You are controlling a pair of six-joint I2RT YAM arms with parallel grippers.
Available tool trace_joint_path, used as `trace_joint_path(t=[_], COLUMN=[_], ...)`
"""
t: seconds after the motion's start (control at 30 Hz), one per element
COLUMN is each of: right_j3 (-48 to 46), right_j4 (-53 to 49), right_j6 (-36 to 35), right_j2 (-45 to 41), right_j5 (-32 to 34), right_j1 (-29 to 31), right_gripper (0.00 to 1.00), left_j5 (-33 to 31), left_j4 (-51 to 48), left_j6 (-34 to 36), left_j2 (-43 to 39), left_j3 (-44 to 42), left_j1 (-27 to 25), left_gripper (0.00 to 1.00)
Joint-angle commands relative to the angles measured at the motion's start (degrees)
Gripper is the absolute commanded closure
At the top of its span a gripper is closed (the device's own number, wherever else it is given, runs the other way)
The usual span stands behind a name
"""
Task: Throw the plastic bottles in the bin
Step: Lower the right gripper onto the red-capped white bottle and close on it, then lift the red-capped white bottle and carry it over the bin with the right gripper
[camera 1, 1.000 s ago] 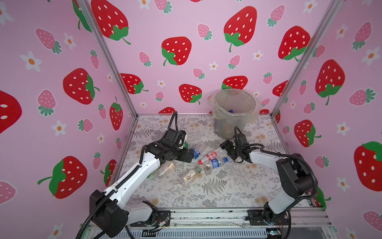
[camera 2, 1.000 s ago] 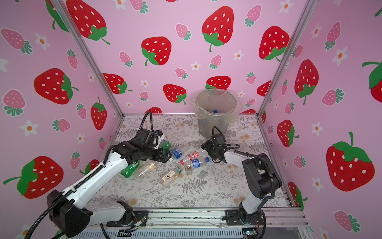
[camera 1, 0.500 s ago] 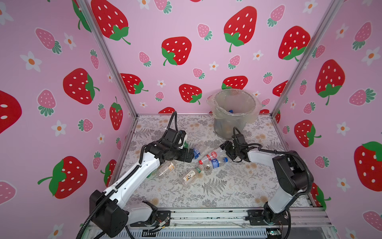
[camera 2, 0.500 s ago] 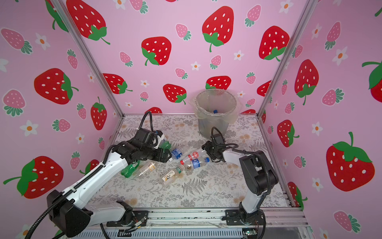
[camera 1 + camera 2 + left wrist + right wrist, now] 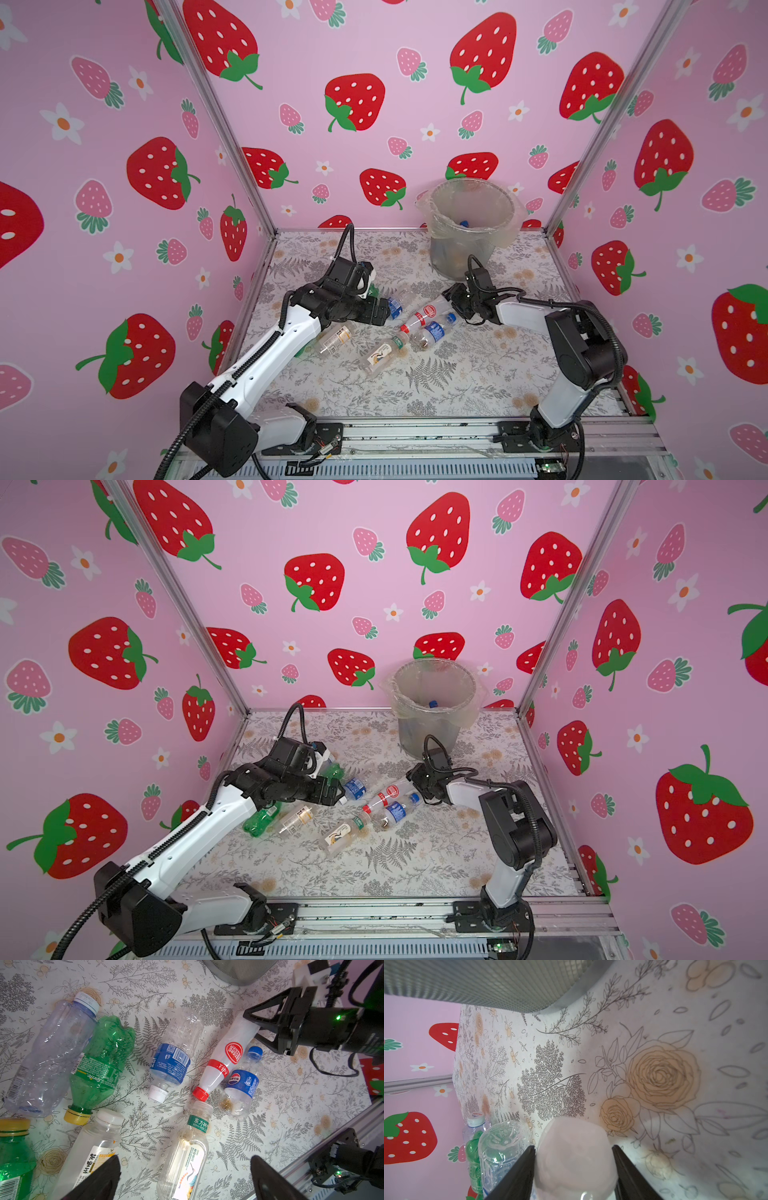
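Several plastic bottles lie in a cluster mid-table. My right gripper (image 5: 453, 297) (image 5: 573, 1147) is closing on the base of a white bottle with a red cap and red label (image 5: 428, 312) (image 5: 226, 1059) (image 5: 575, 1157), which lies on the table. A blue-label cola bottle (image 5: 242, 1084) rests against it. My left gripper (image 5: 384, 318) (image 5: 186, 1159) hangs open above a clear bottle with a crane label (image 5: 185, 1157), touching nothing. The bin (image 5: 461, 257) (image 5: 432, 729) stands at the back right, just behind the right gripper, with a blue-capped bottle inside.
More bottles lie under the left arm: a blue-label one (image 5: 172, 1057), a green Sprite (image 5: 101, 1064), a crushed clear one (image 5: 52, 1053), a tea bottle (image 5: 91, 1153) and another green one (image 5: 262, 818). Pink walls close three sides. A metal rail (image 5: 415, 432) runs along the front.
The right gripper's jaws are closing from wide open onto the white bottle's base. The blue-label cola bottle has turned, its base now nearer the front. The left arm has stayed put.
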Motion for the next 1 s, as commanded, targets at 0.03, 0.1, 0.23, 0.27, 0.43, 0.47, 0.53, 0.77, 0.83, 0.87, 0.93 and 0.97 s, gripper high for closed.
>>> trace_joint_path(t=[0.03,0.1,0.23,0.27,0.43,0.47,0.53,0.77,0.83,0.87,0.93,0.97], right_j3=[2.03,2.68,4.28,4.66,6.43,6.52,6.52,4.25,4.07,3.98,3.76,3.55], right_j4=[1.63,1.88,1.99,2.14,1.81,1.62,0.74,-0.08,-1.12,-1.96,-3.51,-4.1], right_j6=[2.22,2.55,3.13,3.15,3.15,3.07,2.98,1.83,0.87,0.19,-0.87,-1.5], right_j2=[-0.4,-0.97,-1.96,-2.28,-3.48,-3.86,-4.33,-8.17,-9.91,-10.86,-12.82,-14.14], right_j5=[0.63,0.71,1.19,1.45,2.21,2.38,2.89,4.0,4.63,5.1,6.34,6.91], right_j1=[0.37,0.39,0.37,0.41,0.39,0.37,0.32,0.37,0.37,0.37,0.37,0.37], right_gripper=[0.42,0.43,0.43,0.44,0.47,0.47,0.47,0.47,0.47,0.47,0.47,0.47], left_j5=[0.22,0.22,0.15,0.11,-0.08,-0.17,-0.07,-0.09,-0.12,-0.12,-0.08,-0.13], left_j4=[0.35,0.26,0.39,0.33,0.24,0.35,0.36,0.32,0.33,0.36,0.34,0.36], left_j6=[0.03,0.07,0.03,0.03,0.03,0.03,0.1,0.07,0.05,-0.06,-0.06,-0.06], left_j2=[-0.86,-0.92,-1.12,-1.21,-1.56,-1.62,-1.65,-1.74,-1.65,-1.65,-1.65,-1.58], left_j3=[-0.43,-0.46,-0.63,-0.59,-0.76,-0.77,-0.76,-0.84,-0.77,-0.78,-0.84,-0.76], left_j1=[0.38,0.41,0.38,0.38,0.42,0.38,0.43,0.39,0.41,0.41,0.37,0.4], left_gripper=[0.01,0.01,0.01,0.01,0.01,0.01,0.01,0.01,0.01,0.01,0.01,0.01])
